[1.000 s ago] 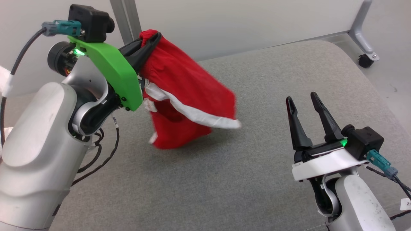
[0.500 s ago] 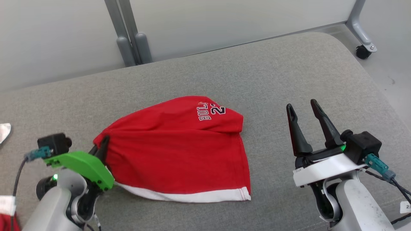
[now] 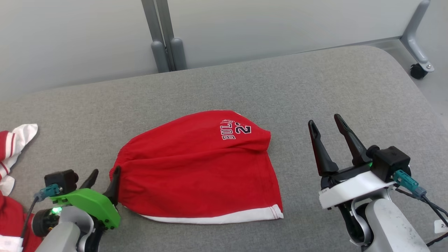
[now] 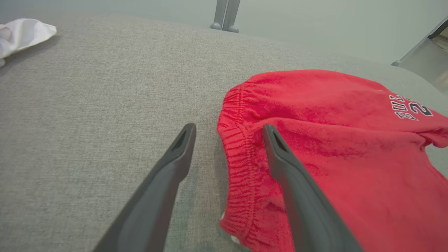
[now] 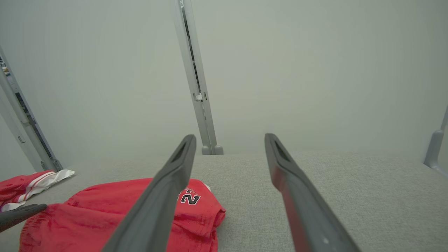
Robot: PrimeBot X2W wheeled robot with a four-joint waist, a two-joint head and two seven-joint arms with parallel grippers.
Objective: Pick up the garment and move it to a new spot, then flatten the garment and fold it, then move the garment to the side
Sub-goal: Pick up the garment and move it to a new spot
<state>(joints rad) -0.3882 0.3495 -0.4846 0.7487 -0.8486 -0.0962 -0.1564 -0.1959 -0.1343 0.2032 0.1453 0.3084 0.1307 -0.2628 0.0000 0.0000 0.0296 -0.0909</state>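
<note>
The garment [image 3: 196, 168] is a pair of red shorts with a white hem and a dark number print. It lies spread on the grey padded table [image 3: 315, 87], waistband toward the left. My left gripper [image 3: 104, 176] stands open at that waistband; in the left wrist view its fingers straddle the gathered edge of the garment [image 4: 332, 122], one fingertip [image 4: 271, 134] over the cloth and the other over bare table. My right gripper [image 3: 325, 124] is open and empty, to the right of the shorts and apart from them. The right wrist view has the garment [image 5: 105, 210] at its lower left.
Another red and white piece of clothing [image 3: 14, 147] lies at the table's left edge. Grey partition posts [image 3: 164, 35] stand behind the table. A caster wheel [image 3: 418, 70] sits on the floor past the rounded far right corner.
One second ago the left gripper held the shorts up in the air, shut on the waistband. It came down, laid them on the table and has opened. The head view shifted slightly.
</note>
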